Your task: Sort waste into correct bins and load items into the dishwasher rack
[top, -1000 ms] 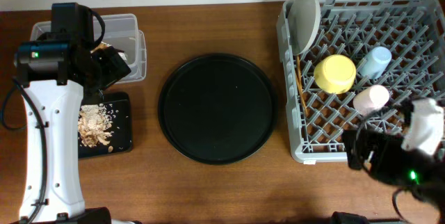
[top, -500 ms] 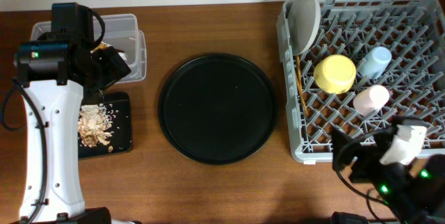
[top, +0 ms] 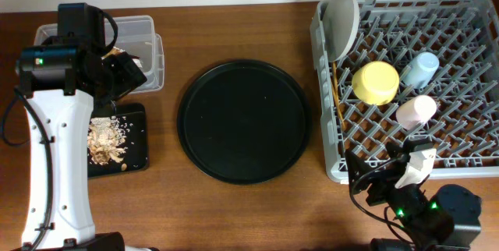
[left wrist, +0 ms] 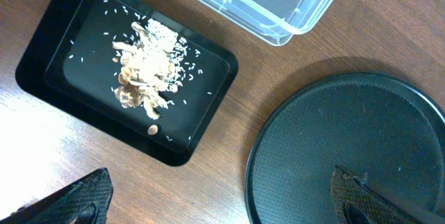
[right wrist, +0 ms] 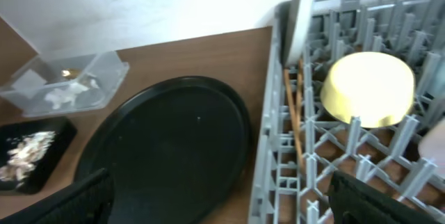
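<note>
Crockery fills the grey rack (top: 331,174): plate (top: 343,23) propped on edge between pegs, yellow bowl (top: 376,82) seemingly mouth-down to drain, pink cup (top: 415,111), light blue cup (top: 419,69) and chopsticks (top: 337,95) alongside. Food scraps (top: 104,138) lie in the shallow black tray (top: 139,146), tissue (right wrist: 68,97) in the clear tub (top: 148,33). Left jaws and right jaws are spread, holding nothing. A round black tray (top: 243,121) sits mid-worktop (top: 234,33), brown wood below a white wall (right wrist: 139,1).

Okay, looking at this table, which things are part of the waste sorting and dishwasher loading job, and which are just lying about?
Part of the job: dishwasher rack, grey-green plate, yellow bowl, light blue cup, pink cup, chopsticks, clear tub, black rectangular tray, food scraps.

Just lying about: large round black tray.
</note>
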Tool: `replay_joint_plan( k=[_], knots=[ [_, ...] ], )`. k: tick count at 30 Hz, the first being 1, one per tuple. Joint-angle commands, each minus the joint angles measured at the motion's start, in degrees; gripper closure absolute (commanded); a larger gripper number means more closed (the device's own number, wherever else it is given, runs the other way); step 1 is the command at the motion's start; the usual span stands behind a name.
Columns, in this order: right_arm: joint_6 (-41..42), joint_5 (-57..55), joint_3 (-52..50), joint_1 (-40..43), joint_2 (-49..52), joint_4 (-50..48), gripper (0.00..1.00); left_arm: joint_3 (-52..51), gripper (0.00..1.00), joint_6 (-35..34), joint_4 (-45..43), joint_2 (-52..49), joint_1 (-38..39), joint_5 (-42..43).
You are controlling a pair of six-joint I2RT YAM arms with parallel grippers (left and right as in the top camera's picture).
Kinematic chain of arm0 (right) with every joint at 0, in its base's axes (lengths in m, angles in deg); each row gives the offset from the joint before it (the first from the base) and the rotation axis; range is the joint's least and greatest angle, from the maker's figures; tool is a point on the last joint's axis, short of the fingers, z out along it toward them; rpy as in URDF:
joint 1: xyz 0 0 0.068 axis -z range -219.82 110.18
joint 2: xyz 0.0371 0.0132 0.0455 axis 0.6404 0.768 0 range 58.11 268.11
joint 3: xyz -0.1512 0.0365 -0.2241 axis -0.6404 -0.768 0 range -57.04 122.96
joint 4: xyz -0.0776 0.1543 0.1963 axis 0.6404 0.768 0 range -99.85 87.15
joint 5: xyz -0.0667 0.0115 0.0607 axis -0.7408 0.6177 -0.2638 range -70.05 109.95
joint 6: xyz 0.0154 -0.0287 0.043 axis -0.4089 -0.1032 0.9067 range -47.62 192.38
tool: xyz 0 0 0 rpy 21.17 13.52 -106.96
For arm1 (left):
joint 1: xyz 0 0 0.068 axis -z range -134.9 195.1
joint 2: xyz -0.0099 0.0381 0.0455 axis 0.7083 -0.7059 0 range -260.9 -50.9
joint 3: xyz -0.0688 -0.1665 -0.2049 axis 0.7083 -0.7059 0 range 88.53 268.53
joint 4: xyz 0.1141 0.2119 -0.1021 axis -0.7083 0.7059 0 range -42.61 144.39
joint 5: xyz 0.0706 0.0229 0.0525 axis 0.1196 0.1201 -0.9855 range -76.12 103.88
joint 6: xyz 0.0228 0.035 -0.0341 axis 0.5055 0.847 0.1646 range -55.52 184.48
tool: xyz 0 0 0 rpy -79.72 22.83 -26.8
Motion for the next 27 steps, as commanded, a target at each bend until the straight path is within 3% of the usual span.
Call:
replay_joint_plan(
  k=[1, 7, 17, 27],
  knots=[
    [0.35, -5.20, -2.10, -0.31, -1.97, -0.74, 0.02, 0.04, 0.01, -0.15, 0.04, -0.39, -0.28, -0.44],
    [0.35, -10.08, -5.75, -0.31, -5.51, -4.31, 0.02, 0.04, 0.01, -0.15, 0.04, -0.39, -0.28, -0.44],
    [0.35, -10.71, -21.97, -0.31, -15.17, -19.12, 0.02, 0.04, 0.01, -0.15, 0.04, -0.39, -0.28, -0.44],
    [0.35, -13.55, -28.02, -0.33, -16.72, -27.21, 0.02, 0.04, 0.01, -0.15, 0.04, -0.39, -0.28, -0.44]
  ],
)
